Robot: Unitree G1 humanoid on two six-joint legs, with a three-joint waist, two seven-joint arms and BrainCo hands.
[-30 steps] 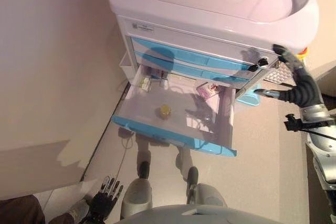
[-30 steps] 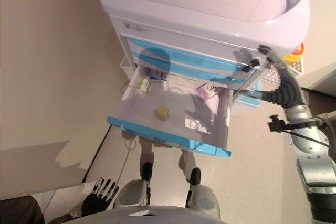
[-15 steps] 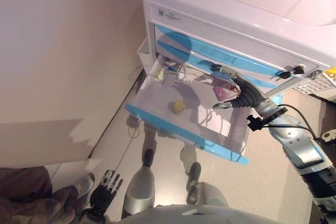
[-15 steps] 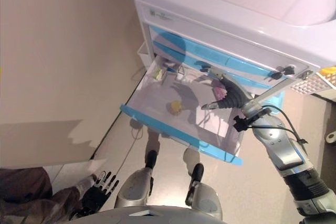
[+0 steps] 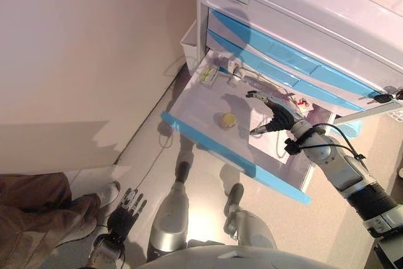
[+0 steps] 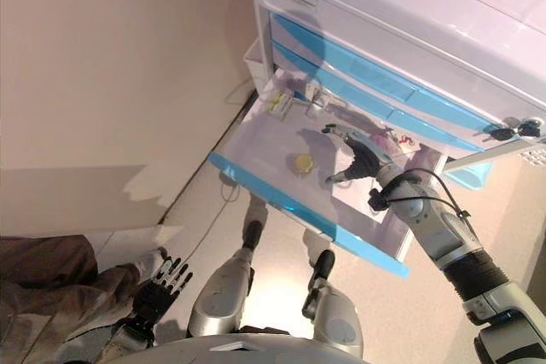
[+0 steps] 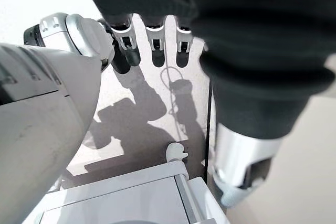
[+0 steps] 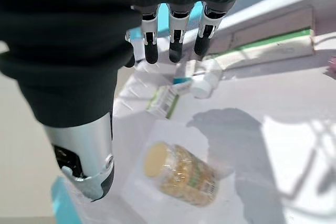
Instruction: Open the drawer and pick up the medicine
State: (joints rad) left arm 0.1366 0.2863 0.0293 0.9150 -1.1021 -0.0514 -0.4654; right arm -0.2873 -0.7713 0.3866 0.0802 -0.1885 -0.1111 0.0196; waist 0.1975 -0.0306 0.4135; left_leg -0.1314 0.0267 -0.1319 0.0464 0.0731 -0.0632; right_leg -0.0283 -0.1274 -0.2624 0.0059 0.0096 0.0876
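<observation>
The white cart's lowest blue-fronted drawer (image 5: 211, 150) stands pulled out. A small yellow medicine bottle (image 5: 227, 120) stands upright on the drawer floor; it also shows in the right wrist view (image 8: 181, 174). My right hand (image 5: 276, 116) hovers open over the drawer, just right of the bottle and apart from it, with its fingers (image 8: 176, 45) straight and holding nothing. My left hand (image 5: 123, 215) hangs open low by the floor at the lower left, and its fingers (image 7: 153, 36) are straight.
At the drawer's back lie a small green-and-white box (image 8: 165, 100), a white bottle (image 8: 206, 80), a long box (image 8: 268, 51) and a pink packet (image 5: 302, 102). Two closed blue drawers (image 5: 283, 55) sit above. A person's leg and shoe (image 5: 44, 209) are at the lower left.
The camera has shifted. My right hand has come down from the cart's keyed corner into the open drawer, towards the yellow bottle. The left hand has stayed low.
</observation>
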